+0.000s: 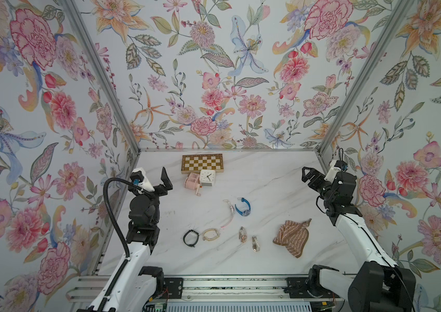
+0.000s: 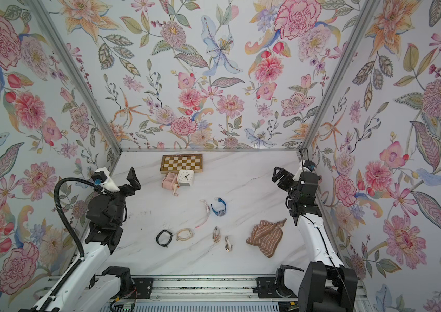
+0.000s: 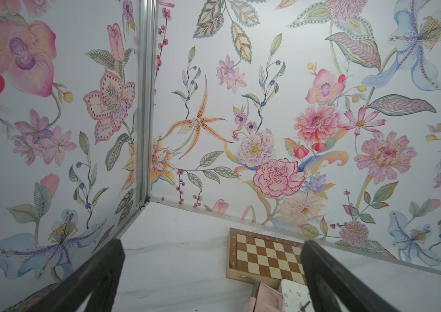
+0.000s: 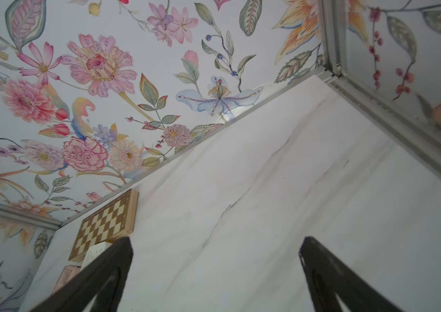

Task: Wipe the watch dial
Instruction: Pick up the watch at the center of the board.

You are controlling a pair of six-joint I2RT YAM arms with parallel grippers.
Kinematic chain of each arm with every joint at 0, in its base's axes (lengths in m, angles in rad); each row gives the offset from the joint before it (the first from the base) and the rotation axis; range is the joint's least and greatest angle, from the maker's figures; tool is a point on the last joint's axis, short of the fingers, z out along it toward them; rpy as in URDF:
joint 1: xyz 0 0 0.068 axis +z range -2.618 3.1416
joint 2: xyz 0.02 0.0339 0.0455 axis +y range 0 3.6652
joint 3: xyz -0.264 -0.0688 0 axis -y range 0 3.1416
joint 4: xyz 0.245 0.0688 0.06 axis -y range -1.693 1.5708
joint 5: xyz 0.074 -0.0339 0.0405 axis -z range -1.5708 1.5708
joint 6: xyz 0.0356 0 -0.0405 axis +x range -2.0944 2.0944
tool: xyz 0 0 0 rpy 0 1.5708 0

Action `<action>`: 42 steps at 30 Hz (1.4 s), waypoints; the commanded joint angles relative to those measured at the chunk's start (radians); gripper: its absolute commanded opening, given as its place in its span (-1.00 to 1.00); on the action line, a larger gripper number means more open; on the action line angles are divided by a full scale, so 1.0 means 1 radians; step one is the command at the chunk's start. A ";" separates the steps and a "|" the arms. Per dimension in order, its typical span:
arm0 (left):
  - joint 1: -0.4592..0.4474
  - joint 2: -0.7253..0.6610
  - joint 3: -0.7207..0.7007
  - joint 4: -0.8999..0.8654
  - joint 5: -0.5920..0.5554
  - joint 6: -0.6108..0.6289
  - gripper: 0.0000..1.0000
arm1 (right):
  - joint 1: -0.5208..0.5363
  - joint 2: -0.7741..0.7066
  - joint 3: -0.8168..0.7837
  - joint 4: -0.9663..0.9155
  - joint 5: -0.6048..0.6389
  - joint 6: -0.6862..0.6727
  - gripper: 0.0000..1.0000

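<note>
Black left gripper (image 1: 167, 178) and right gripper (image 1: 303, 175) gape empty; we judge the limp brown striped cloth (image 1: 292, 239), lower right, pinchable by any fold.

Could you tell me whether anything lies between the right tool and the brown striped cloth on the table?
Nothing visible does. The right tool hangs open above the white marble tabletop, and only that bare surface lies between it and the crumpled brown striped cloth; the blue-strapped watch sits off that line.

Dial of the blue watch (image 1: 245, 212) (image 2: 222, 212) too tiny for detail in both top views; clock (image 3: 293, 295) wholly in frame.
</note>
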State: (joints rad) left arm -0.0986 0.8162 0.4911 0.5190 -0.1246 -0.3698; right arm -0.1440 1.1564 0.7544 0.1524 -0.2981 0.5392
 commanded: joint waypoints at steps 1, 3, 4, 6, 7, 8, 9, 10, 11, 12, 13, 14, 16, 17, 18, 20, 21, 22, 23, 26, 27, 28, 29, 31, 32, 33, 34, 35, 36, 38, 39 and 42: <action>0.007 -0.004 0.053 -0.148 0.123 -0.070 0.99 | 0.005 -0.010 0.021 0.039 -0.170 0.133 0.98; 0.009 -0.005 0.066 -0.159 0.170 -0.119 0.99 | 0.013 -0.012 0.004 0.107 -0.213 0.188 0.98; 0.009 -0.004 0.080 -0.180 0.182 -0.145 0.99 | 0.014 -0.014 -0.005 0.139 -0.238 0.219 0.98; 0.010 0.007 0.107 -0.213 0.214 -0.177 0.99 | 0.021 -0.014 0.002 0.143 -0.284 0.254 0.98; 0.010 0.019 0.122 -0.229 0.252 -0.181 0.99 | 0.029 -0.006 0.018 0.126 -0.317 0.249 0.98; 0.009 0.033 0.135 -0.240 0.280 -0.189 0.99 | 0.039 -0.002 0.036 0.095 -0.341 0.233 0.98; 0.008 0.051 0.150 -0.261 0.299 -0.207 0.99 | 0.052 0.003 0.053 0.061 -0.366 0.202 0.98; 0.008 0.071 0.165 -0.282 0.322 -0.221 0.99 | 0.071 0.002 0.070 0.022 -0.372 0.168 0.98; 0.007 0.088 0.173 -0.292 0.350 -0.226 0.99 | 0.088 0.000 0.084 -0.025 -0.359 0.138 0.98; 0.008 0.105 0.183 -0.309 0.376 -0.231 0.99 | 0.113 0.001 0.110 -0.103 -0.325 0.098 0.98; -0.001 0.120 0.191 -0.324 0.394 -0.233 0.99 | 0.138 0.008 0.144 -0.189 -0.288 0.052 0.98; -0.011 0.128 0.196 -0.337 0.403 -0.229 0.99 | 0.160 0.018 0.169 -0.252 -0.260 0.013 0.98; -0.045 0.140 0.201 -0.363 0.398 -0.208 0.98 | 0.220 0.041 0.215 -0.379 -0.178 -0.056 0.99; -0.062 0.149 0.207 -0.378 0.391 -0.197 0.97 | 0.242 0.053 0.229 -0.417 -0.149 -0.079 0.99; -0.091 0.170 0.217 -0.402 0.379 -0.185 0.97 | 0.264 0.063 0.237 -0.448 -0.128 -0.096 0.99; -0.141 0.216 0.245 -0.447 0.359 -0.157 0.94 | 0.292 0.081 0.237 -0.478 -0.097 -0.103 0.99; -0.173 0.243 0.259 -0.464 0.353 -0.142 0.92 | 0.304 0.089 0.234 -0.492 -0.083 -0.103 0.98; -0.205 0.267 0.271 -0.472 0.350 -0.131 0.91 | 0.313 0.098 0.233 -0.509 -0.072 -0.104 0.97; -0.229 0.287 0.282 -0.478 0.349 -0.122 0.87 | 0.318 0.105 0.229 -0.521 -0.063 -0.105 0.96; -0.323 0.361 0.334 -0.502 0.335 -0.063 0.80 | 0.332 0.108 0.198 -0.536 -0.049 -0.110 0.93; -0.357 0.397 0.362 -0.520 0.327 -0.036 0.75 | 0.335 0.103 0.186 -0.536 -0.045 -0.110 0.93; -0.385 0.435 0.391 -0.538 0.328 -0.011 0.69 | 0.335 0.099 0.177 -0.538 -0.040 -0.107 0.93; -0.415 0.482 0.430 -0.563 0.326 0.015 0.65 | 0.335 0.094 0.167 -0.539 -0.036 -0.104 0.92; -0.476 0.592 0.509 -0.612 0.319 0.062 0.55 | 0.334 0.081 0.147 -0.541 -0.022 -0.098 0.92; -0.499 0.639 0.547 -0.631 0.314 0.079 0.50 | 0.333 0.075 0.139 -0.543 -0.016 -0.095 0.91; -0.523 0.692 0.591 -0.651 0.308 0.094 0.46 | 0.330 0.068 0.129 -0.543 -0.012 -0.089 0.91; -0.540 0.734 0.626 -0.664 0.306 0.105 0.45 | 0.326 0.060 0.121 -0.544 -0.007 -0.083 0.91; -0.556 0.797 0.665 -0.674 0.304 0.113 0.41 | 0.319 0.050 0.109 -0.545 0.002 -0.073 0.90; -0.575 0.842 0.705 -0.686 0.302 0.119 0.37 | 0.310 0.036 0.097 -0.545 0.008 -0.063 0.89; -0.603 0.920 0.779 -0.709 0.295 0.127 0.33 | 0.284 0.002 0.070 -0.544 0.026 -0.041 0.90; -0.614 0.958 0.823 -0.724 0.293 0.130 0.30 | 0.266 -0.026 0.051 -0.545 0.043 -0.022 0.90; -0.649 1.075 0.928 -0.769 0.284 0.135 0.23 | 0.206 -0.110 -0.011 -0.529 0.069 0.025 0.98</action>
State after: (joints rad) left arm -0.7200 1.8256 1.3304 -0.1635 0.1921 -0.2707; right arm 0.1028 1.1122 0.7879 -0.3721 -0.2787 0.5056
